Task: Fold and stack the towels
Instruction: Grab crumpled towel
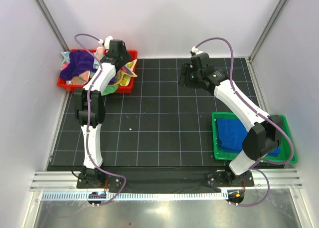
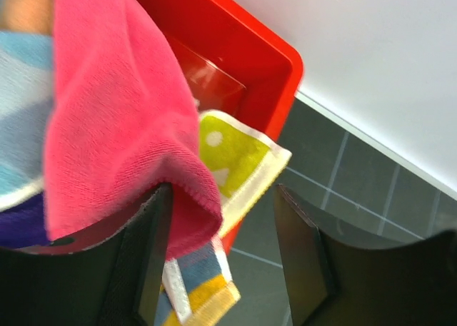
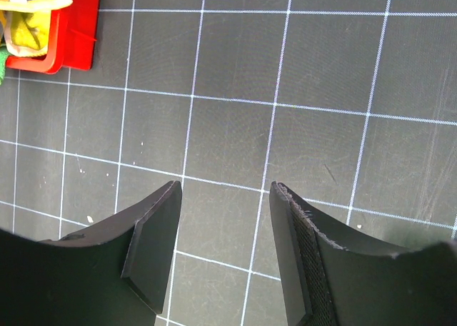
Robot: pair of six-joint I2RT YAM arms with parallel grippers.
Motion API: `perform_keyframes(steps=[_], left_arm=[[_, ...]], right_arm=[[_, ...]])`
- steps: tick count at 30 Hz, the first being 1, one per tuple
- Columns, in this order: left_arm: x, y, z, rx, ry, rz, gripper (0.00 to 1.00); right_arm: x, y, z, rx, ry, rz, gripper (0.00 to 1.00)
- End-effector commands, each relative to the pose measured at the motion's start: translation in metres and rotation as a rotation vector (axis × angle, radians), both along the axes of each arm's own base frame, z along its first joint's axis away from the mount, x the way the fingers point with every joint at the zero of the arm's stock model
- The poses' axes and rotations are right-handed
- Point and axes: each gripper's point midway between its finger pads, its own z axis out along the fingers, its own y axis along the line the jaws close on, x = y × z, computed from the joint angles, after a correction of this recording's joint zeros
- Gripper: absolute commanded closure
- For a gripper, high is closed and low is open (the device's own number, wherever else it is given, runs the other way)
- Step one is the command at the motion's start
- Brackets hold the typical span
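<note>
Nearest you, the green tray (image 1: 215,138) holds 1 royal blue towel (image 1: 230,133) lying flat; I'd take that as your stacking spot. Further out, the right gripper (image 3: 225,190) hovers over the dark gridded mat (image 1: 159,118), fingers apart, nothing between them.

Far left is the action. The left gripper (image 2: 223,194) hangs over the red tray (image 2: 243,48), jaws apart. A fold of the pink towel (image 2: 121,112) is draped against the finger at the left of the wrist view and sags into the gap. Nothing is clamped.

To pick well, I'd sink lower so the pads bite the pink fold only. The yellow-green dotted towel (image 2: 228,151) lies right beneath and could ride along. Close firmly, then lift straight up past the tray wall.

The mat between the 2 trays looks flat, good for folding. White walls (image 1: 159,18) box in 3 sides.
</note>
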Motion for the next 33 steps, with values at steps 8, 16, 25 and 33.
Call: perform_keyframes(steps=[8, 16, 25, 33], left_arm=[[-0.010, 0.044, 0.095, 0.100, -0.225, 0.138, 0.34], [-0.022, 0.049, 0.104, 0.085, -0.268, 0.167, 0.33], [-0.044, 0.103, 0.065, 0.152, -0.130, 0.473, 0.33], [-0.029, 0.118, 0.031, 0.095, -0.090, 0.496, 0.32]], right_arm=[[0.003, 0.000, 0.013, 0.005, -0.048, 0.002, 0.41], [0.001, 0.000, 0.013, 0.007, -0.046, 0.005, 0.41], [0.000, 0.000, 0.013, 0.008, -0.046, 0.009, 0.41], [0.000, -0.001, 0.008, -0.001, -0.040, 0.009, 0.41]])
